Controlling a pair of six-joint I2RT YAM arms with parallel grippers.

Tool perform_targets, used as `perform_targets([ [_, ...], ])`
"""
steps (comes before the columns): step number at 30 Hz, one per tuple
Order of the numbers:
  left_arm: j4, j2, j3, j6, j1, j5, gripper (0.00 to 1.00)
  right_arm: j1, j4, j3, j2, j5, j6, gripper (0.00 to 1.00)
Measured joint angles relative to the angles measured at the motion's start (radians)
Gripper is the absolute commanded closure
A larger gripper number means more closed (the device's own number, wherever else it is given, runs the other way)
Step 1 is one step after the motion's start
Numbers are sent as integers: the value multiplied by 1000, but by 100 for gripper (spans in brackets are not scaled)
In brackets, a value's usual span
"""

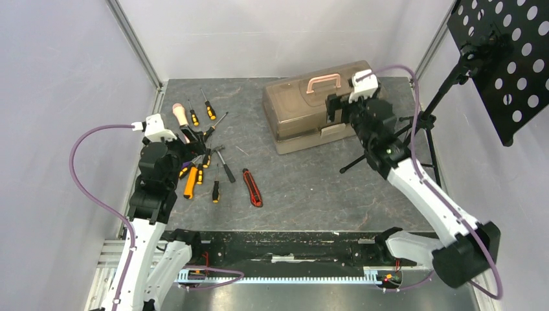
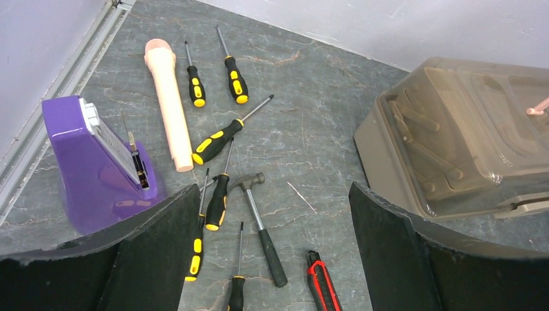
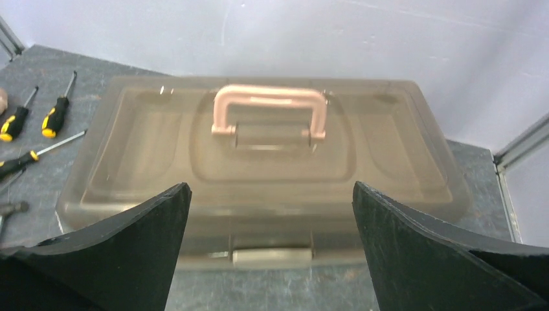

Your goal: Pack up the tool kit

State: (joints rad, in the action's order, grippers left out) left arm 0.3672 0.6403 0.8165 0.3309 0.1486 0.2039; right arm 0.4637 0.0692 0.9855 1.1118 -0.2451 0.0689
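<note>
Saw a beige rounded-end plastic rod (image 2: 167,103) lying flat on the dark grey marbled desk (image 2: 311,129); noted a glossy purple wedge-shaped block (image 2: 78,168) standing beside it, not touching.

This is a robotics lab test cell. A dark grey table (image 1: 311,188) sits boxed in by plain white panels (image 1: 58,71) held in metal posts (image 1: 133,39). Two robot arms (image 1: 152,188) are bolted to a black rail (image 1: 285,249) at the table's near edge, with purple cables (image 1: 71,159) looping beside them. Right of the table, a black perforated board (image 1: 511,58) stands on a tripod (image 1: 424,129).
</note>
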Motion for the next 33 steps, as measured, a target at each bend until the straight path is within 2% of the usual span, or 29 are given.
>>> perform_targets([
  [7,1,-13,-3,-2,7,30,10,-114,5,180,210,205,-25,2],
  [12,2,-13,-6,-11,11,32,10,-128,2,229,312,279,-19,2],
  [17,1,-13,-11,-14,11,29,10,-200,-1,278,399,330,6,2],
  [25,-7,13,-14,-26,21,-50,10,-282,-12,354,490,424,41,2],
  [33,-11,51,-18,-33,24,-101,10,-289,-49,373,540,543,63,2],
])
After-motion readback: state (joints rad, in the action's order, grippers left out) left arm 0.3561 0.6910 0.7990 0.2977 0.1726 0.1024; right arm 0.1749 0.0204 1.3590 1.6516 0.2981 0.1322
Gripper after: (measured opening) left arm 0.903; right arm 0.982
